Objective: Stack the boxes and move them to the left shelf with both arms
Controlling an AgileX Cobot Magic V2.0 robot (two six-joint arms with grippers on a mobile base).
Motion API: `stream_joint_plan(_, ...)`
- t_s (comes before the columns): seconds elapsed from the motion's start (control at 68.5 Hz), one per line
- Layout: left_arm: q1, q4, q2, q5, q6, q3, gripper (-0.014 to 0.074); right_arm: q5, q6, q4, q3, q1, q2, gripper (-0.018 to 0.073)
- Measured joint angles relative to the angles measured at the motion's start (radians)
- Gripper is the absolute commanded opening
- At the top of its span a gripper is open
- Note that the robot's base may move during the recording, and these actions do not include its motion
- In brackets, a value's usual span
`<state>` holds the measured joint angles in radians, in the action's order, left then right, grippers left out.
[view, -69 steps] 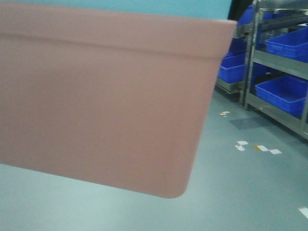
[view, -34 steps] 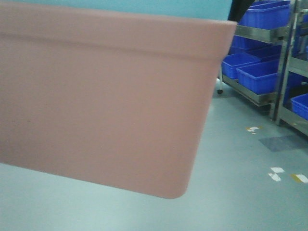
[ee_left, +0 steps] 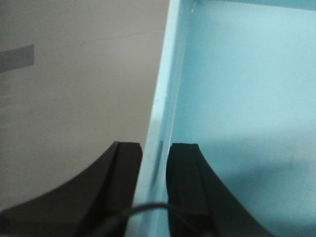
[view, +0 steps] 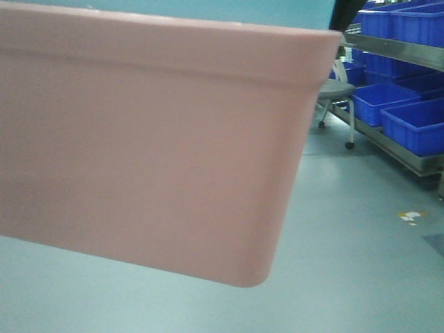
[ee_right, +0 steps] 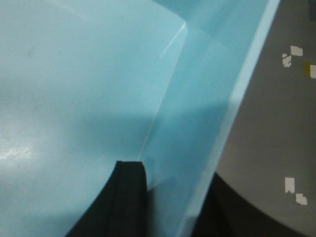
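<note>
Smooth matte salmon tub point(view: 152, 152), rimmed and round-cornered, fills front view; left gripper point(ee_left: 155, 168) and right gripper point(ee_right: 170, 185) each clamp this tub, glossy light-blue inside point(ee_left: 237, 98), by its thin wall.

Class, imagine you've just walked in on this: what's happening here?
The left gripper clamps one wall of the salmon pink tub and the right gripper clamps another, so both arms carry it. The salmon pink tub fills the front view, held above the floor, with dark blue bins on racks at right.
</note>
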<state>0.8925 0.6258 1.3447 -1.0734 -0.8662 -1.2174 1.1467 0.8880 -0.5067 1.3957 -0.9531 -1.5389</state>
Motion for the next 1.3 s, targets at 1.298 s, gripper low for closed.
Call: stream_joint_plan(1.298, 0.0, 0.0, 0.001, 0.008, 0.0, 0.0, -0.0012, 0.008, 0.0, 0.0, 0.0, 0.0, 0.0, 0.0057)
